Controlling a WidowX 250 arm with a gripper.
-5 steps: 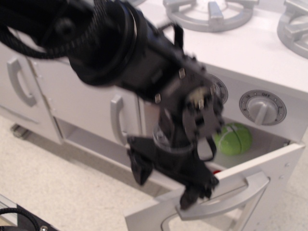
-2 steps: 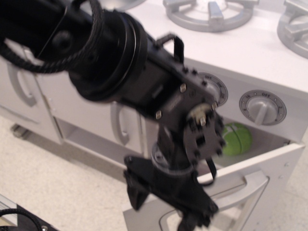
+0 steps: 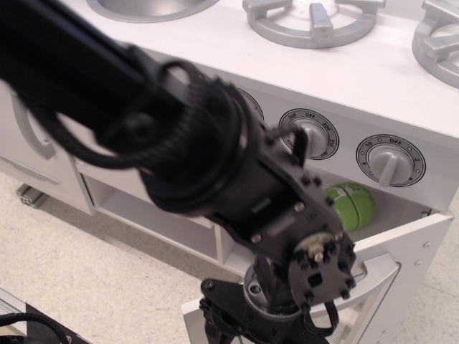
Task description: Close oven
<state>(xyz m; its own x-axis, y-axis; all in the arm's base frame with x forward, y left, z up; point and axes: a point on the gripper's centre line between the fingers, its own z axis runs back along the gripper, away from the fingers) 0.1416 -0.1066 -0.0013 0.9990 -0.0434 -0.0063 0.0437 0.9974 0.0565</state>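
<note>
Filling most of the view, the black robot arm (image 3: 179, 165) reaches down in front of the oven (image 3: 401, 236), its wrist low against the oven door (image 3: 416, 251). The gripper (image 3: 251, 330) sits at the bottom edge of the frame, below the wrist, and whether its jaws are spread or closed, or hold anything, cannot be told. The door stands partly open, hinged at its right side and swung outward, its grey handle (image 3: 376, 276) just right of the wrist. A green ball (image 3: 351, 204) lies inside the oven, above the door's top edge. Two grey knobs (image 3: 391, 161) sit above the oven opening, with burners (image 3: 315, 18) on the stovetop beyond.
</note>
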